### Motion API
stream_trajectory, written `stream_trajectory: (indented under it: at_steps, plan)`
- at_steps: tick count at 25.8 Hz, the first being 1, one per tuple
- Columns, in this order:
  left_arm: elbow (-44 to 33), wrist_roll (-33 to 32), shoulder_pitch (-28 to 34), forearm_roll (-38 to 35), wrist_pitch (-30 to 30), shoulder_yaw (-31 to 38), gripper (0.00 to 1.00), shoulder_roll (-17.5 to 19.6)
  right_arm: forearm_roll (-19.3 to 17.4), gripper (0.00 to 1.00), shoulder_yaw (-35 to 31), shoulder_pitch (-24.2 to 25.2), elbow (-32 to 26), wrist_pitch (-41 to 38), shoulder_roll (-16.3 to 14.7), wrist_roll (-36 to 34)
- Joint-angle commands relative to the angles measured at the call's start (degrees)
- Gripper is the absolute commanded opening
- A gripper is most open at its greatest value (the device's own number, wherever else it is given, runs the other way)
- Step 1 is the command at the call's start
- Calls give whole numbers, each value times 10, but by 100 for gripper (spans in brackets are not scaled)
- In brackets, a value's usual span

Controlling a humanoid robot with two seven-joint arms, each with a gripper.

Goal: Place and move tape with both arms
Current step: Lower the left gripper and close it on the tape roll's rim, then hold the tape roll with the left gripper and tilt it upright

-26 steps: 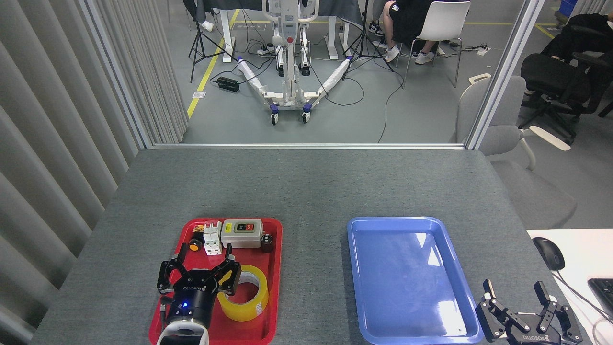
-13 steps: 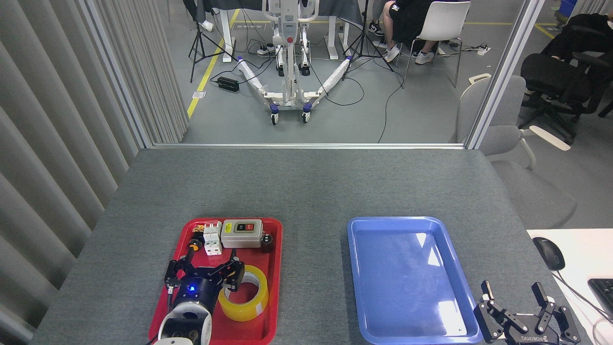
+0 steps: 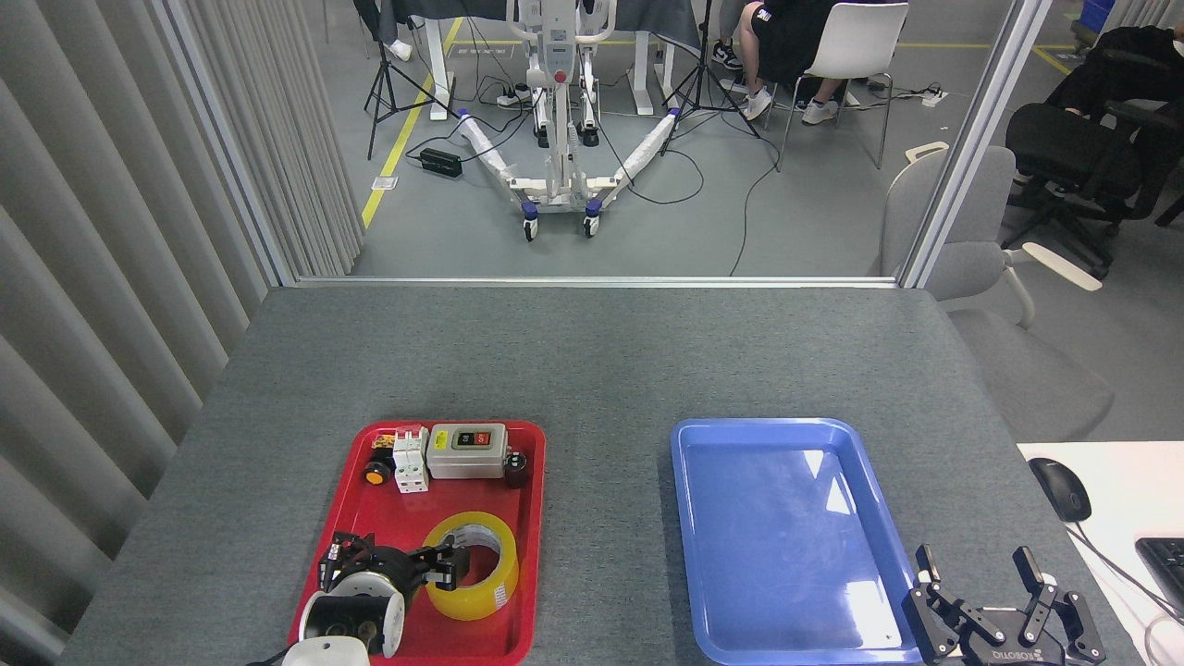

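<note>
The tape (image 3: 472, 565), a yellow roll with a white printed core, lies flat in the near half of the red tray (image 3: 527, 592). The left gripper (image 3: 393, 564) is low at the roll's left side, one dark finger (image 3: 448, 567) reaching over the rim into the core; it's open, not clamped. Its white wrist casing (image 3: 356, 618) faces up at us. At the tray's far end: a small orange button (image 3: 376, 475), a white breaker block (image 3: 410, 460), and a grey switch box (image 3: 467, 450) with a red label too small to read. Over on the right, the blue tray (image 3: 689, 555) holds nothing, and the right gripper (image 3: 982, 578) sits near its near-right corner, fingers spread apart, "ROBOTIQ" printed on its body. Grey felt table (image 3: 592, 361) underneath. Beyond the far edge, a wheeled white stand (image 3: 557, 139), tripods and cables, and a seated person (image 3: 786, 46) on a white chair.
</note>
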Motion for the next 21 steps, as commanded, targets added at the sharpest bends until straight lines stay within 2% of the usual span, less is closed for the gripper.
stream_trajectory:
  at_steps: [1, 10, 17, 21]
  plan:
    - [1, -6, -6, 4, -18, 0, 100, 2, 0, 99, 0, 0, 1, 1, 0, 0]
    - [34, -108, -46, 16, -33, -3, 100, 9, 0, 99, 0, 0, 1, 2, 0, 0]
    - [52, -174, -73, 18, -33, -5, 100, 44, 0, 99, 0, 0, 1, 2, 0, 0]
    - [70, -200, -90, 19, -33, -5, 100, 44, 0, 99, 0, 0, 1, 2, 0, 0]
